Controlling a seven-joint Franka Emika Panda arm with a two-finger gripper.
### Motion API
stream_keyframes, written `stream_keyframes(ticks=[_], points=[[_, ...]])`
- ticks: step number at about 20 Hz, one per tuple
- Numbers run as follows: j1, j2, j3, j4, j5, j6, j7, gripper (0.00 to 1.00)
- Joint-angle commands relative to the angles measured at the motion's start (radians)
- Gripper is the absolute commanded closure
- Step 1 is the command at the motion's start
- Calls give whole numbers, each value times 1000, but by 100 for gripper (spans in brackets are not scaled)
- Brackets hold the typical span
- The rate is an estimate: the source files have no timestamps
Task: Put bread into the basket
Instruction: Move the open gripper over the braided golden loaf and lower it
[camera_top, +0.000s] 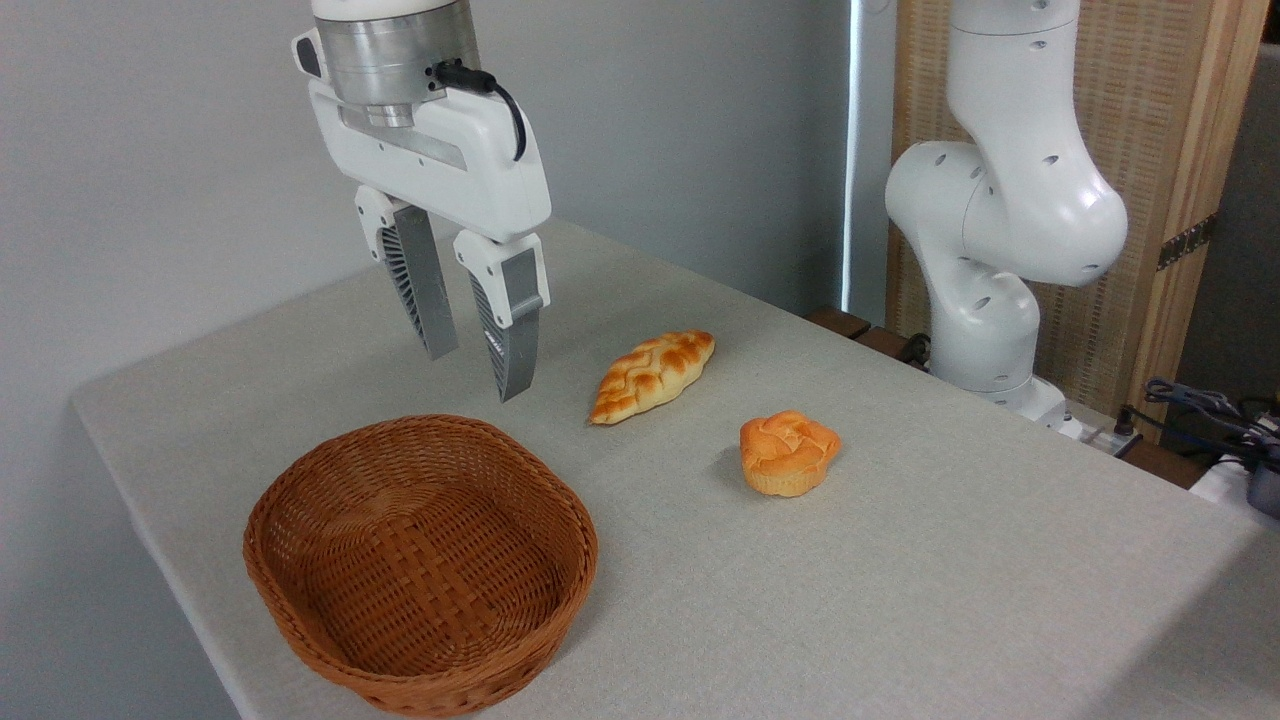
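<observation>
Claw: white two-finger gripper (478, 370) hangs above the table, fingers parted, holding nothing.
Bread: braided, leaf-shaped golden loaf (652, 376) lies on the grey cloth-covered table (900, 560), right of the claw.
Basket: oval brown woven wicker basket (420, 565), empty, near front edge.
Bun: round orange muffin-like bun (788, 453), right of the loaf.
Cut off: arm top, clutter at right edge.

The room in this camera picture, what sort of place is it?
Probably a robotics lab or test bench, not a kitchen: a white robot arm stands beside a grey cloth-covered table, loose cables lie at the right, and the braided loaf looks like a prop.
</observation>
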Motion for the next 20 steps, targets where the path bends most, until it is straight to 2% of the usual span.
stream_keyframes(ticks=[1,8,11,14,18,20], points=[[-22,-78,-1,-83,-70,-38,46,0],[-30,-86,5,-96,-70,-34,48,0],[-59,-126,13,-167,-70,21,48,0],[-110,-172,24,-257,-69,73,46,0],[-154,-217,34,-342,-69,83,46,0],[-196,-217,48,-368,-69,83,46,0]])
